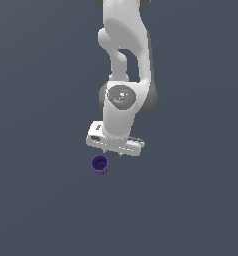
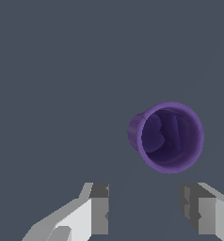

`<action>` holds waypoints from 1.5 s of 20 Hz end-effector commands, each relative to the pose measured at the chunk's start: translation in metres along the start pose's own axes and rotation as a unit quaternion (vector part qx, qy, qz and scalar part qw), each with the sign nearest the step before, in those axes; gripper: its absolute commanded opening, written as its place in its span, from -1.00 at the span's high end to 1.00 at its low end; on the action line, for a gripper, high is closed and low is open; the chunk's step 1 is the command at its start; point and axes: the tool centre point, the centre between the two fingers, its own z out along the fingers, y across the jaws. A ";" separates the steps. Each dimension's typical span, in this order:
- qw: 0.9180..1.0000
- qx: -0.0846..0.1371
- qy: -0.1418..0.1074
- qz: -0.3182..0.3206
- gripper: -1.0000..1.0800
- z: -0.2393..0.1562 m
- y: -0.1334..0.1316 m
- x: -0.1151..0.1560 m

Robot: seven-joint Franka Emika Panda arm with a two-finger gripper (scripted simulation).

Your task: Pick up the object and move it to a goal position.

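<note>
The object (image 1: 99, 164) is a small dark purple cup standing on the grey floor with its hollow top up. In the wrist view the object (image 2: 168, 137) shows its open mouth and ridged inside. My gripper (image 1: 114, 154) hangs from the white arm just above it and slightly toward the exterior view's right. Its fingers (image 2: 100, 209) stand apart with only bare floor between them, so the gripper (image 2: 144, 209) is open. The cup lies outside the gap between the fingers, untouched.
A plain dark grey floor (image 1: 191, 200) fills both views. The white arm (image 1: 123, 60) comes down from the top of the exterior view. No other objects show.
</note>
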 end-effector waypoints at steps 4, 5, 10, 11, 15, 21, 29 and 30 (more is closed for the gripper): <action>0.999 -0.025 -0.001 0.044 -0.23 0.022 0.004 0.019; 0.998 -0.028 -0.001 0.050 -0.23 0.025 0.005 0.021; 0.997 -0.041 0.000 0.071 -0.23 0.035 0.007 0.030; 0.996 -0.043 0.000 0.074 -0.23 0.036 0.007 0.031; 0.996 -0.046 0.000 0.078 -0.23 0.039 0.007 0.032; 0.996 -0.045 0.000 0.077 -0.23 0.049 0.008 0.031; 0.996 -0.046 0.000 0.078 1.00 0.069 0.010 0.031; 0.996 -0.046 0.000 0.078 1.00 0.069 0.010 0.031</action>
